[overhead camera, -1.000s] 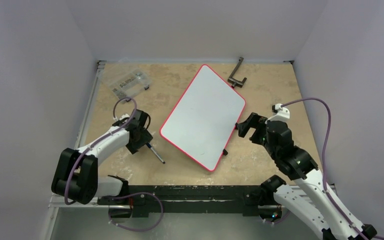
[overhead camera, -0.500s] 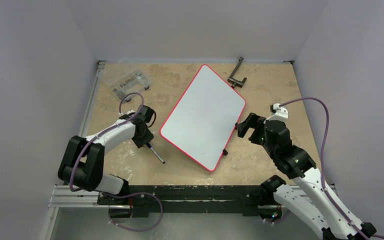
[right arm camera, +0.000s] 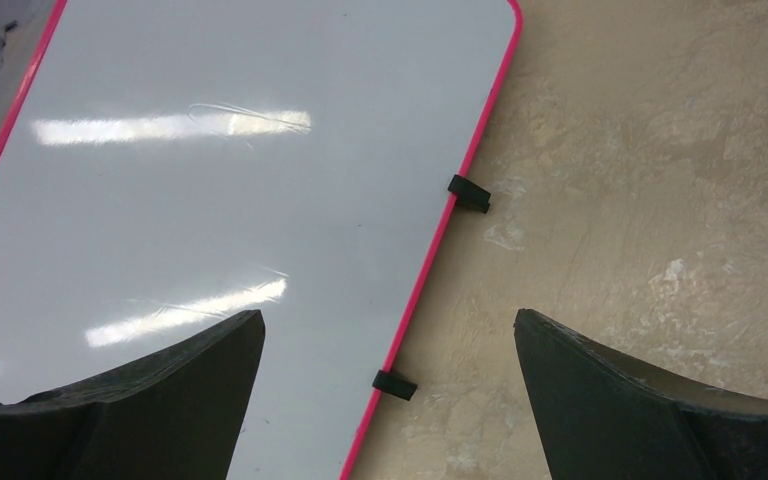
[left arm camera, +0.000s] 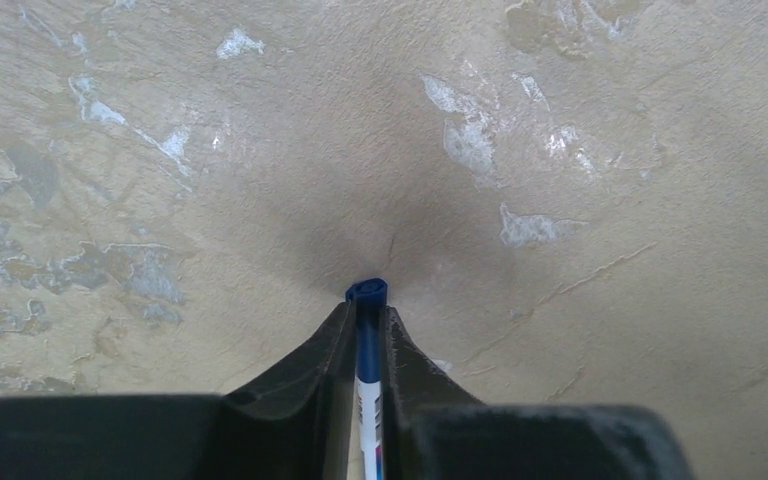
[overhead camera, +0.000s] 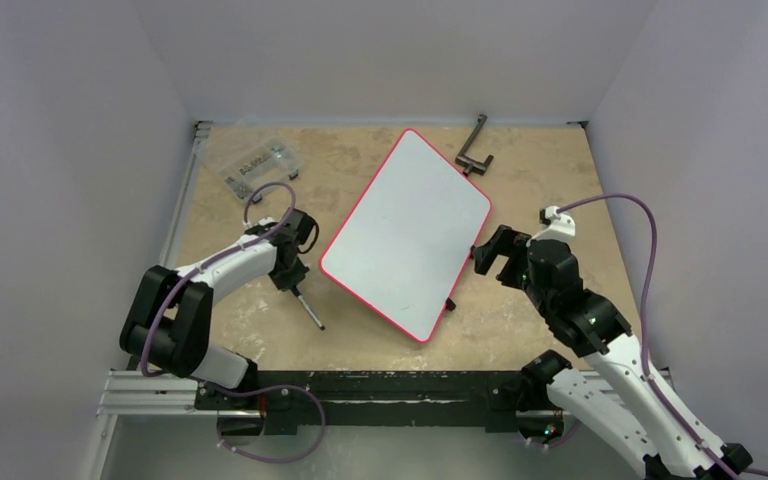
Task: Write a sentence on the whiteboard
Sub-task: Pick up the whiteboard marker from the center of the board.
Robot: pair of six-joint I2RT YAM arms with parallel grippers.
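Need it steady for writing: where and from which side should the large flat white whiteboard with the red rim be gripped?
Probably the long right edge of the whiteboard, between the two small black clips, coming in from the right. The board is thin and lies flat, so only its rim offers a bite, and the open right pincer faces that stretch.

Pale lilac walls (overhead camera: 380,50) on three sides — a mottled beige tabletop (overhead camera: 540,160) (worn whitish patches) between them

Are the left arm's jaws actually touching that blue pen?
Touching. The left wrist view shows both jaws pressed against the blue pen, no gap either side.
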